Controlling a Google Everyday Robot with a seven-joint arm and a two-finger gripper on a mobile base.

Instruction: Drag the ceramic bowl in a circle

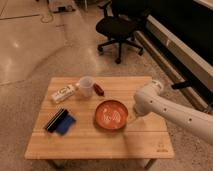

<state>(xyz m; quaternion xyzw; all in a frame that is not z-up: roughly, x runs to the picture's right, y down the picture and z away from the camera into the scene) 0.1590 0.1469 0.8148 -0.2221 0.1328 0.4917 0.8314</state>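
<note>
A wide, glossy orange-red ceramic bowl (112, 115) is set right of centre on a pale wooden table (85, 142). The gripper (132, 119) is held just beside its rim, with the bowl at 9 o'clock. Mostly hidden under the white arm (170, 112), the gripper cannot be told open or closed.

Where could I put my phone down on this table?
The near strip of the table, in front of the ceramic bowl and the blue-black item, is bare. So is the far right corner behind the bowl. The far left is crowded: white cup, box, small red thing. The gripper hangs by the bowl's right rim.
</note>
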